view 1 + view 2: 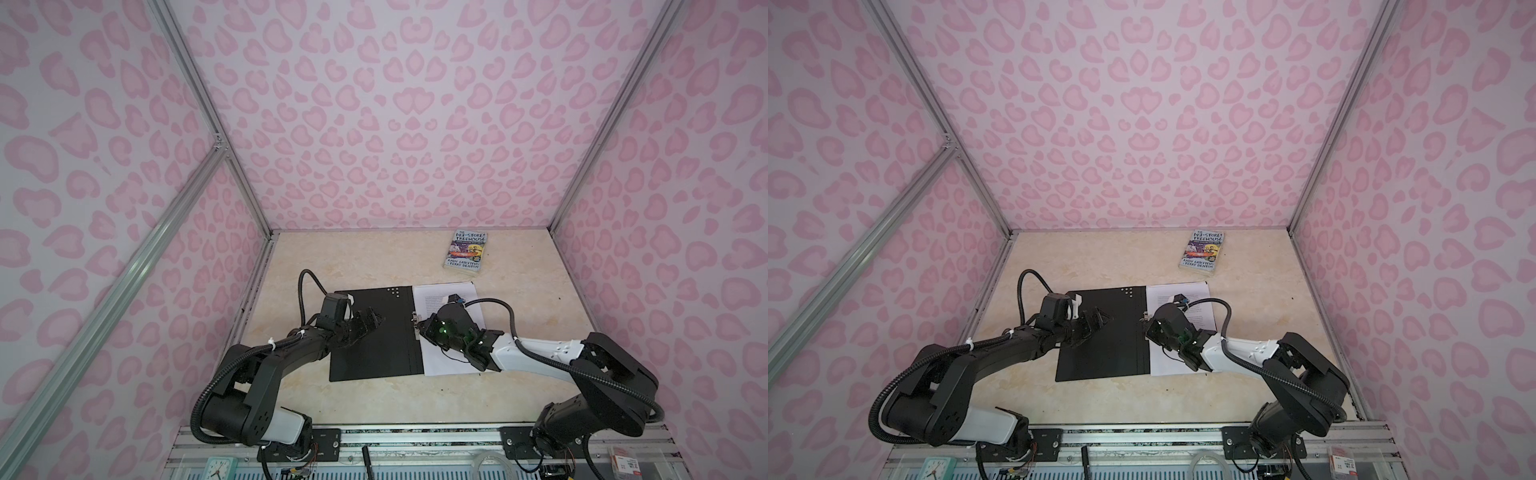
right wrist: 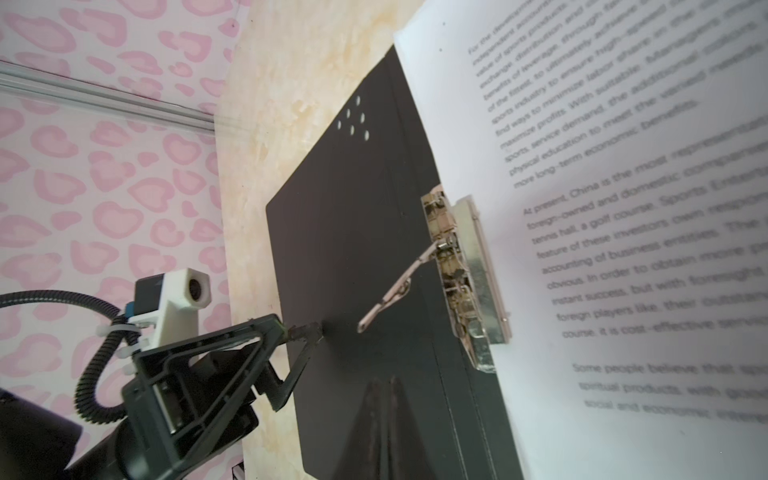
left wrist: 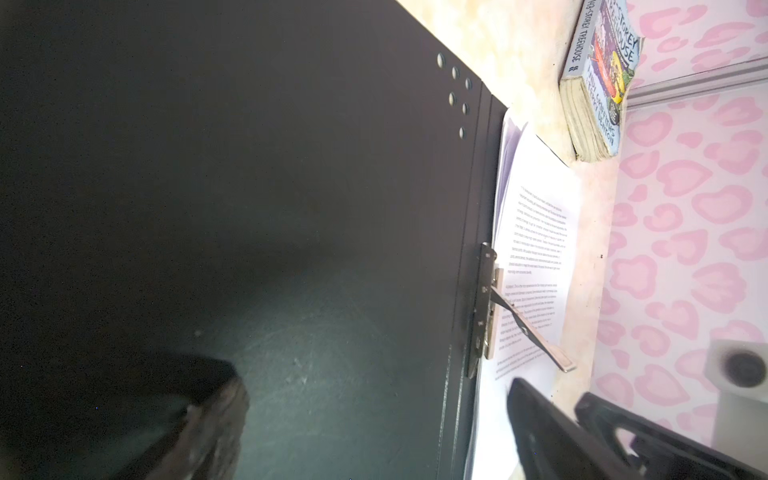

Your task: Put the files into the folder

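Looks like clamping files (image 1: 451,299) on right half of folder (image 1: 374,353), clip lever (image 2: 390,291) raised. Left gripper (image 1: 372,321) spread; right gripper (image 1: 420,328) unclear. Needs lever pressed down.

Table (image 1: 374,403): pale cream, marble-patterned top, enclosed on three sides by walls (image 1: 374,124) printed with pink heart-like blotches on a lighter pink ground. Aluminium struts (image 1: 124,266) frame the wall panels and meet at the far corners.

Paperback book (image 1: 465,253): lies flat, cover up, near the far edge of the table, right of centre in both top views. The title reads "143-Storey Treehouse". The left wrist view shows its spine and yellowed page edges (image 3: 582,124).

Front rail (image 1: 415,436): metal profile along the near edge. Below it lie a small teal clock (image 1: 215,469), a clear tape roll (image 1: 490,463) and a red-and-white packet (image 1: 623,463).
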`<state>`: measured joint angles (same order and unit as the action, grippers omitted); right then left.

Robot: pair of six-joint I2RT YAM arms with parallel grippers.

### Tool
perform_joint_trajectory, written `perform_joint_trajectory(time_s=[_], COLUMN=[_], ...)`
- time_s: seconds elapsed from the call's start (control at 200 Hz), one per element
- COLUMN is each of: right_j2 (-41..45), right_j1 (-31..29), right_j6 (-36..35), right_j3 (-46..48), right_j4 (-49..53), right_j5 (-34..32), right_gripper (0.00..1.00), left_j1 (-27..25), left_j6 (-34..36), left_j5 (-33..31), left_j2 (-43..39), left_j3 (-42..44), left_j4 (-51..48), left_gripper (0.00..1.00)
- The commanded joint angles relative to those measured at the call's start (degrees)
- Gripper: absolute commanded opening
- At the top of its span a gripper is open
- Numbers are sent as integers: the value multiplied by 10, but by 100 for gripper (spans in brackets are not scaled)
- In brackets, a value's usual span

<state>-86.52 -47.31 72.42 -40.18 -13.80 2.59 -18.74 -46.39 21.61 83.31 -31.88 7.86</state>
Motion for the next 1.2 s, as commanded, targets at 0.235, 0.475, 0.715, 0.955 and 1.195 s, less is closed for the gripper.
perform_joint_trajectory(time_s=[0.235, 0.475, 0.715, 0.955, 1.195], right_j2=[-46, -66, -67, -80, -86], right_j1=[2, 13, 16, 28, 33], right_j6=[60, 74, 70, 79, 83], right_j3=[-44, -47, -55, -54, -53], right_j4=[28, 6, 2, -5, -10], right_j5=[17, 18, 27, 38, 42], right_gripper=[27, 22, 20, 17, 13], left_j1=[1, 1, 1, 1, 2], left_j6=[1, 1, 1, 1, 2], left_j5=[-10, -3, -1, 1, 1], left_j2=[0, -1, -4, -2, -2], left_j3=[1, 1, 1, 1, 0], left_j4=[-31, -30, -29, -28, -28], left_gripper=[99, 99, 99, 99, 99])
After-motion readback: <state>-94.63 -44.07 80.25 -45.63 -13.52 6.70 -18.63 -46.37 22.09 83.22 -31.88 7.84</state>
